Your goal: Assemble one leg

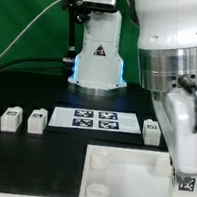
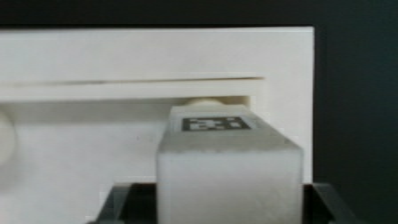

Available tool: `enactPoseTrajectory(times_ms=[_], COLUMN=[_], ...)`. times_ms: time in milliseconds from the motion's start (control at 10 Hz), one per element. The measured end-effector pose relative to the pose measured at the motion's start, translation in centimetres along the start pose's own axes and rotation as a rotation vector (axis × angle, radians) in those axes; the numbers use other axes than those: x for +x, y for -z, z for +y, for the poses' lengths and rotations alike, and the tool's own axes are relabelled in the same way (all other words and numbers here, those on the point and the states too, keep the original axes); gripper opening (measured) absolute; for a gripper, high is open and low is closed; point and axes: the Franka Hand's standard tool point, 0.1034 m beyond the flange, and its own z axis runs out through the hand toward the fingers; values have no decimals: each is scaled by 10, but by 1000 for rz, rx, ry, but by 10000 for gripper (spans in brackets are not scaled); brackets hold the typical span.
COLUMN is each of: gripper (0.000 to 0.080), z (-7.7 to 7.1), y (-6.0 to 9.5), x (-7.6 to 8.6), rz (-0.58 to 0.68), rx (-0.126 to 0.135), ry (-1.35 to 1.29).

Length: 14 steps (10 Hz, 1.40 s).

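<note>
My gripper [image 1: 186, 164] is shut on a leg [image 1: 186, 179], a white block with a marker tag on one face. It holds the leg upright over the corner of the large white tabletop [image 1: 116, 180] at the exterior view's right. In the wrist view the leg [image 2: 228, 160] sits between my dark fingers [image 2: 128, 206], and its tagged end points at a round corner socket [image 2: 210, 101] on the tabletop [image 2: 107, 60]. I cannot tell whether the leg touches the socket. Two more legs [image 1: 10, 120] [image 1: 35, 121] lie at the exterior view's left, and another leg [image 1: 153, 131] lies by the arm.
The marker board [image 1: 94, 119] lies flat behind the tabletop, between the loose legs. A white robot base with a lit blue ring [image 1: 97, 61] stands at the back. The table surface is black.
</note>
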Motion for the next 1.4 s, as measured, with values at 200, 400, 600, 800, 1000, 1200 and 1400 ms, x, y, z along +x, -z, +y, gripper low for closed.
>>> enactPoseTrajectory(times_ms=[200,400,600,800,1000,1200,1400], gripper=[294,294,596,638,646,649,649], z=[0,0,2,6,5,6,1], y=[0,0,-2,-2,-3,1,3], x=[-5,-5,-6,-6,-5,-7,-6], rz=[1,2,11,18,17,26,24], rx=[9,8,-10,-41,-41,-73,-72], ry=[-163,-160,47,426,549,938,1295])
